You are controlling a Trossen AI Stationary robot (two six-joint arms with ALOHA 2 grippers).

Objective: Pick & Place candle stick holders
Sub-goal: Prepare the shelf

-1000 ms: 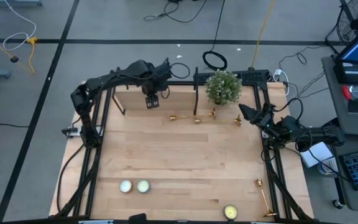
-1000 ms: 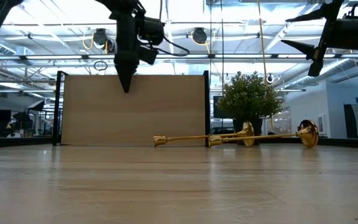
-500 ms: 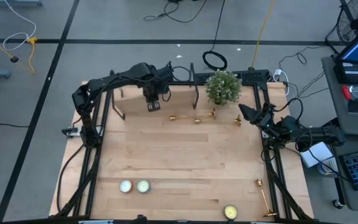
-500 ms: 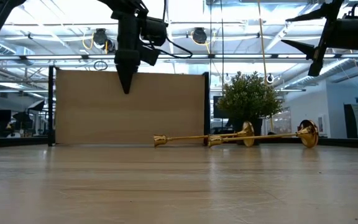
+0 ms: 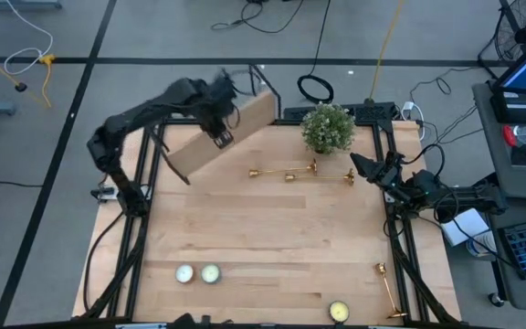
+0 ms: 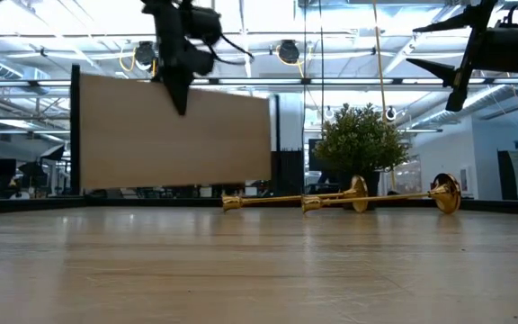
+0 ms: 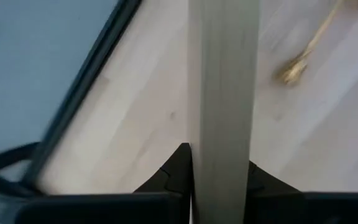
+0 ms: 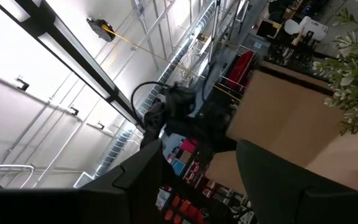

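wooden table [image 5: 263, 238] | left gripper [image 5: 219, 137] clenched on backboard [image 5: 222, 137], lifting it off the table, likely clearing access | two candle stick holders [image 5: 286, 174] lie beside plant [image 5: 327, 128] | right gripper [image 5: 365, 166] released, parked near plant

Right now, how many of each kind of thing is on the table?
Gold candlesticks: 3
Round pale candles: 3
Potted plant: 1
Wooden board, lifted in the left pincer: 1
Total: 8
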